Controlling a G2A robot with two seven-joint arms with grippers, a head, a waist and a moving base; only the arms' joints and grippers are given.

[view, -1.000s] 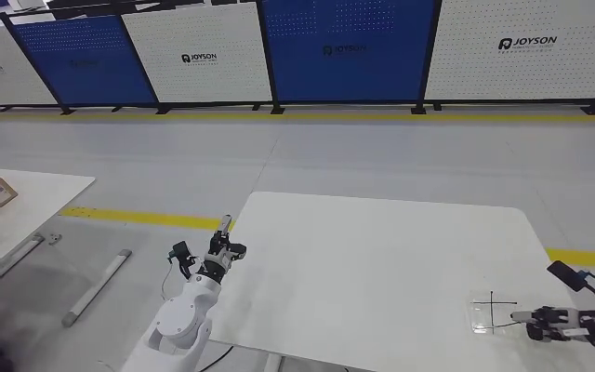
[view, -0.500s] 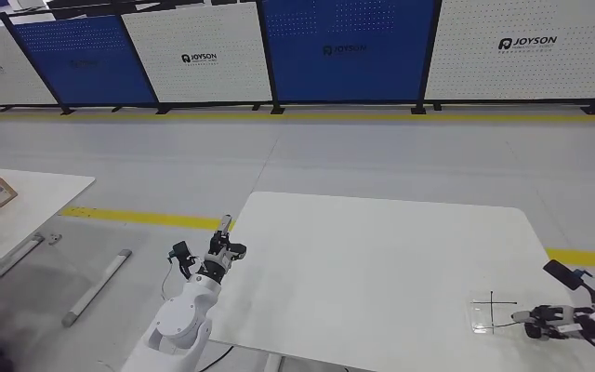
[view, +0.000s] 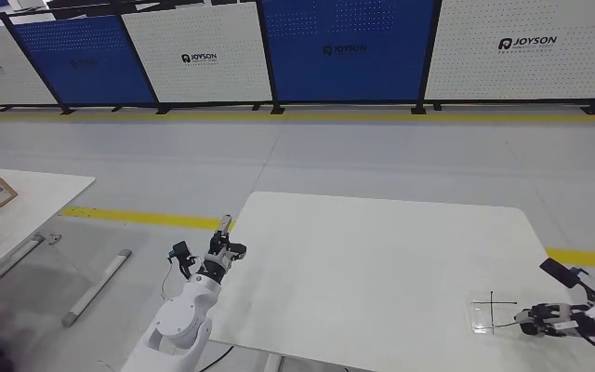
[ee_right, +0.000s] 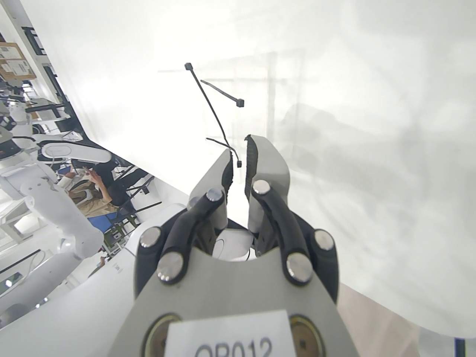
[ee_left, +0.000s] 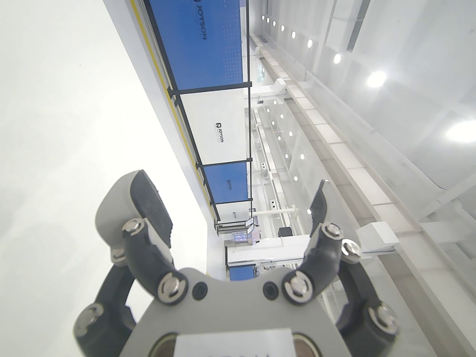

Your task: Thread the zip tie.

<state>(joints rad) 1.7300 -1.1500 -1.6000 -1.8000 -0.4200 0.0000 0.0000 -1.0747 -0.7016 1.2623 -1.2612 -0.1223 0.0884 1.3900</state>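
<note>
Three black plastic zip ties [view: 492, 303] from above, folks, down at four o'clock on the white rectangular table [view: 372, 270], on what looks like a clear flat tray [view: 475, 327]. The right gripper [view: 522, 323] sits at their three o'clock, while the left gripper [view: 225, 229] is parked way off at the table's nine o'clock edge.

Over to the left wrist: the left gripper [ee_left: 230, 180] is spread wide, with nothing between the pads.

Right wrist now: the right gripper [ee_right: 238, 144] is drawn in to a sliver, and the head end of the nearest tie [ee_right: 239, 164] sits right in that slot. I call it almost a pinch. The other two lie at twelve o'clock beyond the tips.

My read: featherweight, springy, slick nylon. Hold it close to the end being fed, or it'll bow and miss the head's slot.
</note>
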